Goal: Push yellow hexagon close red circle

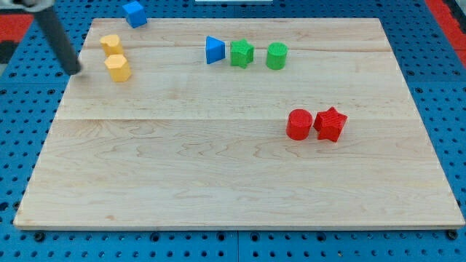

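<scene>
The dark rod [58,40] is blurred, its upper end cut off

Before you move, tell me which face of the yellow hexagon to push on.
Press the yellow hexagon on its face toward the view's upper left, since the red circle lies toward the lower right. My tip already sits just to its left, apart from it. Avoid the other yellow block touching above.

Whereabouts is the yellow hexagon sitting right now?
The yellow hexagon sits near the view's top left of the board, just below another yellow block, with my tip just to its left.
</scene>
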Available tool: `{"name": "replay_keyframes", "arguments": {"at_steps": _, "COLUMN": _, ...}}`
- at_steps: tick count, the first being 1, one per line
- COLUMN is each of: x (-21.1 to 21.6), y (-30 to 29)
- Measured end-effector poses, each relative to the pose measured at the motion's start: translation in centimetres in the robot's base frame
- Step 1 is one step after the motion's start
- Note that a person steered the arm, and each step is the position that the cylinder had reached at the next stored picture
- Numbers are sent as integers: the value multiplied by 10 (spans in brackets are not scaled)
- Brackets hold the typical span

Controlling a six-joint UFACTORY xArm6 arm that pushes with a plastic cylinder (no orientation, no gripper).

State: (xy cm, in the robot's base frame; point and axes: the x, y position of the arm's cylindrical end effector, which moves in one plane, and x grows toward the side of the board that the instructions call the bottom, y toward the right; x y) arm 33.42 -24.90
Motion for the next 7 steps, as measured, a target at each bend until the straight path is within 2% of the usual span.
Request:
{"name": "replay_keyframes", "arguments": {"at_steps": 1, "x": 10, "y": 101}}
{"name": "replay_keyframes", "arguments": {"at_steps": 3, "x": -4, "y": 69}}
{"name": "replay_keyframes", "arguments": {"at_steps": 4, "x": -33, "y": 103}}
{"name": "replay_keyframes", "arguments": {"at_steps": 5, "x": -44, "y": 141}}
{"name": "replay_keyframes", "arguments": {"at_steps": 7, "x": 71, "y": 142}}
